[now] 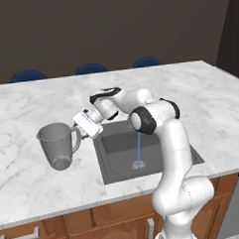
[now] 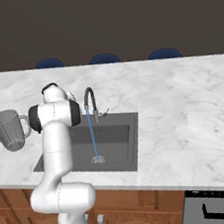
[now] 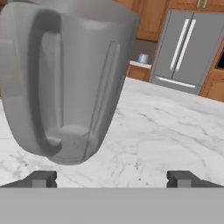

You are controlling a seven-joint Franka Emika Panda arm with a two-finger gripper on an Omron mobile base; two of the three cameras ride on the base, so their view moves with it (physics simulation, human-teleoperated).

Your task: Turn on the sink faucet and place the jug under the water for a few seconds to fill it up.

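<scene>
The jug (image 1: 57, 150) stands upright on the white marble counter (image 1: 22, 121), to the left of the sink (image 1: 118, 154) and clear of its rim, with its looped handle (image 1: 74, 138) turned toward the basin. The gripper (image 1: 78, 131) sits level with that handle, just beside it, and its fingers (image 3: 41, 178) are spread wide with nothing between them; from the hand's own camera the jug fills the upper left while the two tips straddle bare marble, so the handle looks off-centre in the gap. The step in hand appears to be the grasp, since the water (image 2: 92, 134) already runs in a thin blue stream from the sink faucet (image 2: 89, 103) down to the drain (image 2: 97, 160). To do it well, the hand likely needs to shift toward the handle loop until it lies squarely between the tips, close firmly, then lift high enough to clear the sink edge and keep the jug level. On the way, the arched spout stands in the carry path, so the jug should come in low beneath it. Blue chairs (image 1: 91, 69) behind the counter and the cabinet fronts (image 1: 33, 235) below it are well out of the way.
</scene>
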